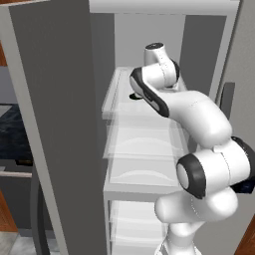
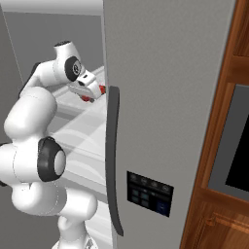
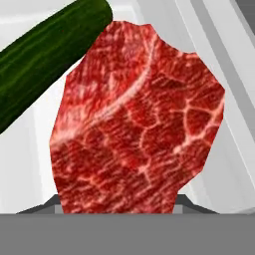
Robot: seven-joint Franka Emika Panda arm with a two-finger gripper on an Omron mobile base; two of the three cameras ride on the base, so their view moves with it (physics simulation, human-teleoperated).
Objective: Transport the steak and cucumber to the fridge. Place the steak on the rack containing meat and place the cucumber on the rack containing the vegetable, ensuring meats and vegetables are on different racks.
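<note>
The steak (image 3: 139, 119), bright red and marbled, stands close in front of the hand camera and hides both fingertips. Its red edge (image 2: 102, 89) pokes out from my gripper (image 2: 95, 92), which is shut on it. The arm reaches into the open fridge (image 1: 149, 45), with the hand just above an upper translucent shelf (image 1: 119, 107). Behind the steak, at the upper left of the hand view, the dark green cucumber (image 3: 45, 55) lies slantwise on a white shelf surface.
The fridge's left door (image 1: 50, 124) stands open beside the arm. Its right door, with a long dark handle (image 2: 113, 160) and a control panel (image 2: 148, 192), is close on the other side. Brown wooden cabinets (image 2: 228, 121) stand further right. More translucent shelves (image 1: 144, 144) lie below.
</note>
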